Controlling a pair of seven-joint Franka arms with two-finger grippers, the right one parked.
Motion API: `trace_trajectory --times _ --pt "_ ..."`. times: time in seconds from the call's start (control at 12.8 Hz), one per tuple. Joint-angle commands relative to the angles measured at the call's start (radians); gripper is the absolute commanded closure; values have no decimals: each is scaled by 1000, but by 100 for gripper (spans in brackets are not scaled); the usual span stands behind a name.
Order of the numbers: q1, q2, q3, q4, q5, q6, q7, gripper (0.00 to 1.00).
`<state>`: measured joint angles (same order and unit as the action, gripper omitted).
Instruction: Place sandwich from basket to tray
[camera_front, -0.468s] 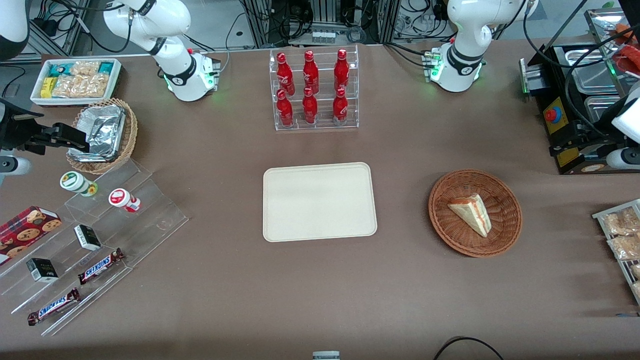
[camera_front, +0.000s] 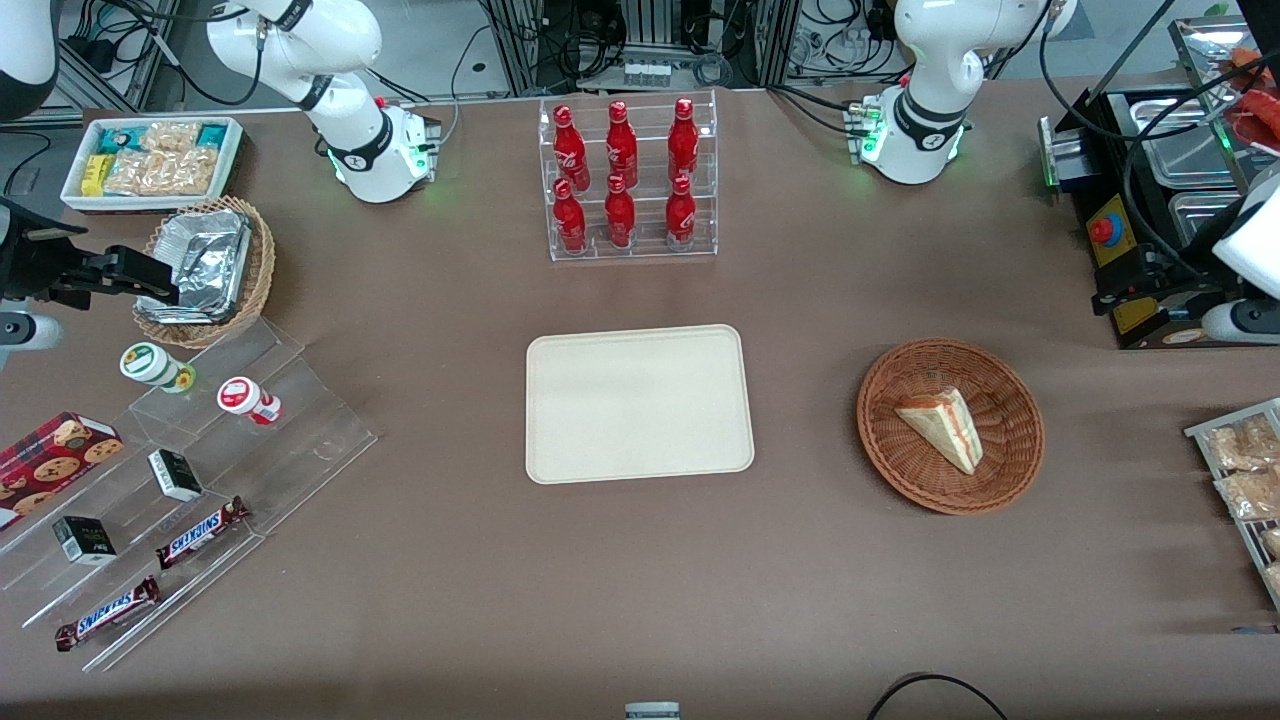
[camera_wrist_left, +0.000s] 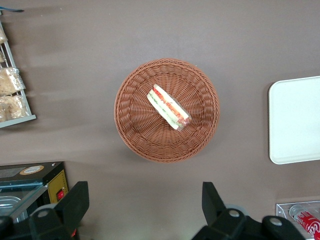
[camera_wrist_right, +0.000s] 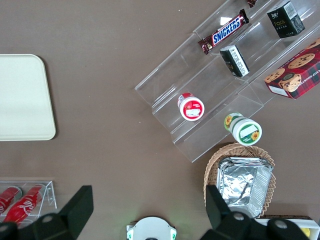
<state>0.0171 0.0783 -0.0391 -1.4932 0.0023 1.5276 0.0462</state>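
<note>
The sandwich (camera_front: 940, 428), a pale wedge with red, orange and green filling, lies in the round reddish-brown basket (camera_front: 1012, 440). The cream tray (camera_front: 640, 405) lies flat beside the basket, toward the parked arm's end, with nothing on it. My left gripper (camera_front: 1105, 293) hovers high at the working arm's end, farther from the front camera than the basket. In the left wrist view the gripper (camera_wrist_left: 144, 200) is open with nothing between its fingers (camera_wrist_left: 75, 200), apart from the basket (camera_wrist_left: 135, 120) holding the sandwich (camera_wrist_left: 168, 107); the tray's edge (camera_wrist_left: 295, 120) also shows.
A black box with a red button (camera_front: 1108, 231) stands close by my gripper. A rack of snack packets (camera_front: 1245, 470) sits at the working arm's table edge. A clear rack of red bottles (camera_front: 630, 180) stands farther back than the tray. Acrylic steps (camera_front: 200, 470) with snacks lie toward the parked arm's end.
My gripper has shifted slightly, a little toward the parked arm's end. The sandwich, basket and tray have not moved.
</note>
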Motion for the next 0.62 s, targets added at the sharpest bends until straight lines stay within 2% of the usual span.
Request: trace_trajectory --times 0.0,0.31,0.55 --pt "-11 24 -7 -51 5 61 -43 0" --pt "-26 26 -7 -226 5 270 -129 0" --pt "-61 24 -7 -381 10 472 -355 0"
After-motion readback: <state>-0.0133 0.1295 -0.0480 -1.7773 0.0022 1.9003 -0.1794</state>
